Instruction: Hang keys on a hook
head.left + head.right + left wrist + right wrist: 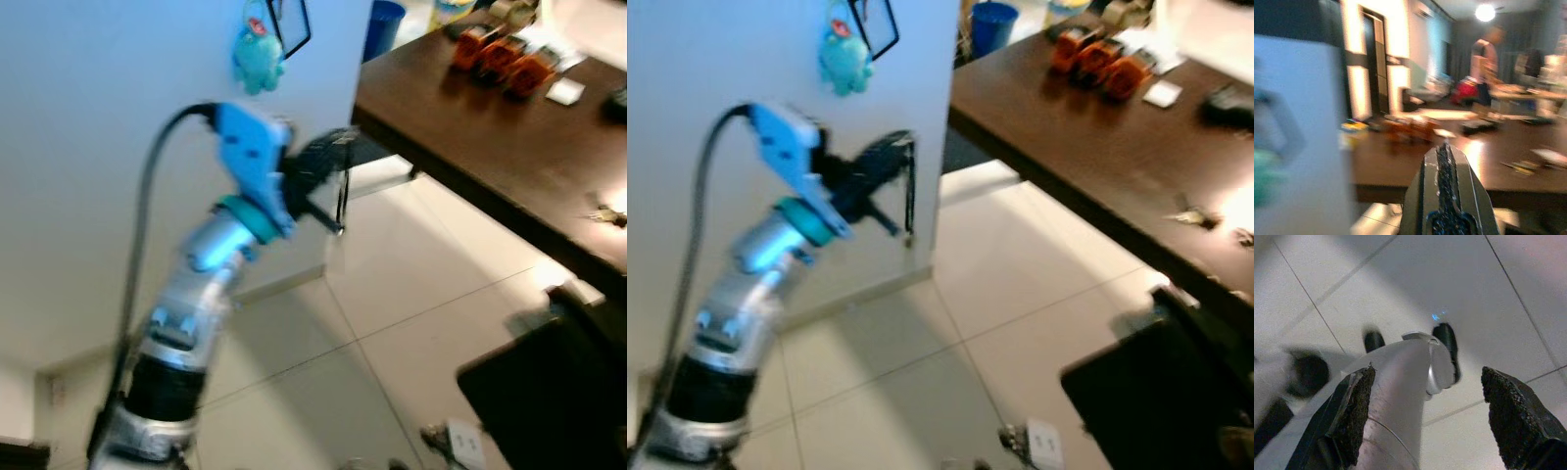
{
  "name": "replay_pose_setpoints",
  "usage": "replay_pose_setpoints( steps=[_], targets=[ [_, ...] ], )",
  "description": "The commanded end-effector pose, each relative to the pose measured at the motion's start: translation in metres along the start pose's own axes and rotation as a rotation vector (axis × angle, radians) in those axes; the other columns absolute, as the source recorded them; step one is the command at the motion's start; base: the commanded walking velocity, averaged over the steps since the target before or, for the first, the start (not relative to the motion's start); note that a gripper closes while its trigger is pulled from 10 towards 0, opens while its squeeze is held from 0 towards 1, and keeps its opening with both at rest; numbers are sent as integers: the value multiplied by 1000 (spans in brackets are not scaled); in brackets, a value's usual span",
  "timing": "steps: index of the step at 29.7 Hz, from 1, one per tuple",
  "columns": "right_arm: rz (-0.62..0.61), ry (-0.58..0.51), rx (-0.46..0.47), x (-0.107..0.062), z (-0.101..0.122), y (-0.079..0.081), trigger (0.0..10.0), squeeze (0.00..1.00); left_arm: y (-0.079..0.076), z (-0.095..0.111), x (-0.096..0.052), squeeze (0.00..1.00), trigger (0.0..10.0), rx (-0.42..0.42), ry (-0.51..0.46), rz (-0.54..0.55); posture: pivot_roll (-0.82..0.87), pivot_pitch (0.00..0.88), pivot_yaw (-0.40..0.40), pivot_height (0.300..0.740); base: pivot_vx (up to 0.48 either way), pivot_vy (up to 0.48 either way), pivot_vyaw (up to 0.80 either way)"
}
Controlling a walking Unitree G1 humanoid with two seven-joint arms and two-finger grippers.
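A teal plush keychain (258, 49) hangs high on the pale wall (88, 196), beside a thin black wire loop (294, 24). My left gripper (328, 157) is raised below it, close to the wall's corner. Its fingers (1444, 166) are pressed shut in the left wrist view. A thin black cord (342, 191) hangs at the fingertips; I cannot tell if it is pinched. A small bunch of keys (607, 213) lies on the dark table. My right gripper (1425, 416) hangs low and open, with the tiled floor below it.
The dark wooden table (490, 137) runs along the right, with orange objects (500, 54) at its far end. A blue bin (387, 24) stands behind the wall corner. A black seat (549, 392) and a white power strip (460, 441) are at the lower right. A person (1486, 54) stands far off.
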State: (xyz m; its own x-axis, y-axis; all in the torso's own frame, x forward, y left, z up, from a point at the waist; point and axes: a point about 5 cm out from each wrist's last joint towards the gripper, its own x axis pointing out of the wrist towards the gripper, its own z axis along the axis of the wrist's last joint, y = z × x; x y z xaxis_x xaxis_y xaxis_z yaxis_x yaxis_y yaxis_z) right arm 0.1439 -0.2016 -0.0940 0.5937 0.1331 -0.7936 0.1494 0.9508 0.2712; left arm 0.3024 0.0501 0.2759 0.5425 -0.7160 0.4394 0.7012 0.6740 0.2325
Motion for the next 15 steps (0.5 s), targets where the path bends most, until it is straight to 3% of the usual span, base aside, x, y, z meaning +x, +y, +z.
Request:
replay_pose_setpoints(
  steps=[1, 12, 15],
  targets=[
    [12, 45, 5, -1, -13, 4, 10000, 0, 5, -4, -6, 0, 10000, 11, 19, 23, -23, 97, 62, 740, 480, 0, 0],
    [14, 65, -19, -4, -16, -1, 10000, 0, 4, -5, -5, 0, 10000, 15, 19, 16, -26, 89, 55, 740, 480, 0, 792],
    [-2, 66, -7, -5, -16, -3, 10000, 0, 5, -3, -6, 0, 10000, 19, 16, 17, -28, 87, 55, 740, 449, 0, 0]
  ],
)
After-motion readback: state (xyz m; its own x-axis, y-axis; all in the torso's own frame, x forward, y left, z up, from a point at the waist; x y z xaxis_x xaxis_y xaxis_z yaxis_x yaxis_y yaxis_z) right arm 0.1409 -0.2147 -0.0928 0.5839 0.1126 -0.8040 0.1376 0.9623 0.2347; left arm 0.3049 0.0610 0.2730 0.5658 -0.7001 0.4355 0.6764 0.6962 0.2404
